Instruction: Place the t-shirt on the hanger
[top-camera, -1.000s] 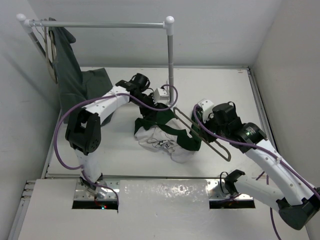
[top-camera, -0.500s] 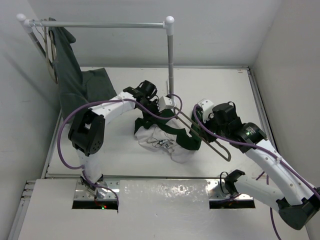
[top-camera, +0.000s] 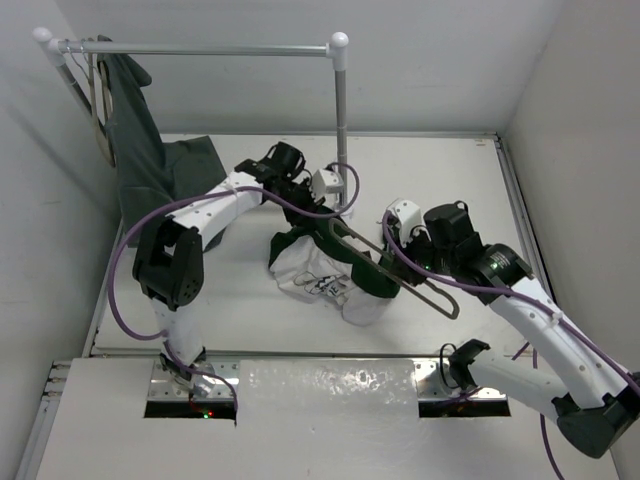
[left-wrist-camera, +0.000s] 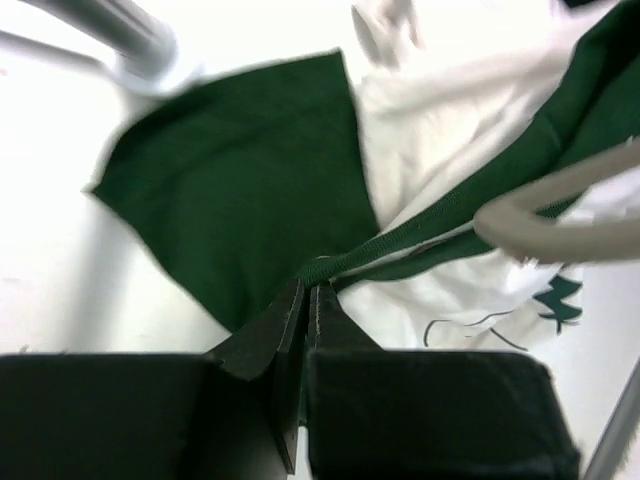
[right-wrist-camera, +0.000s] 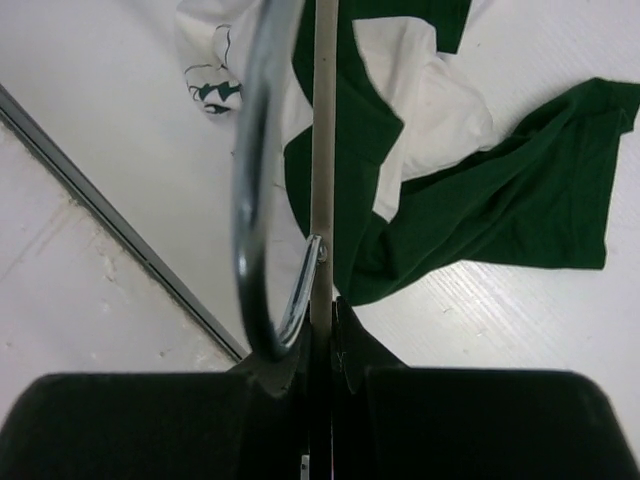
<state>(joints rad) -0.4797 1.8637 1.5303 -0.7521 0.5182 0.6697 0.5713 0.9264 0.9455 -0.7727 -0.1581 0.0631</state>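
Now my left gripper (left-wrist-camera: 308, 292) is pinched shut on a green ribbed edge of the t-shirt (left-wrist-camera: 250, 190). I take that edge for the neck opening, and I hold it so it can be lifted into a mouth for the hanger to enter. My right gripper (right-wrist-camera: 325, 305) is clamped tight on the hanger (right-wrist-camera: 322, 150) close by its hook, and holds it low and stretched out toward the shirt, so that its far end lies over the green band just beside my left jaws. The t-shirt lies crumpled on the table (top-camera: 450, 170) between my two arms. I cannot tell whether the hanger's end is already inside the fabric or only resting on top, though I judge the threading barely begun. There is no box or bin here. The only thing carrying anything is the rail (top-camera: 200, 48) at the back left, with a grey-green garment (top-camera: 135, 130) draped from it down onto the table.
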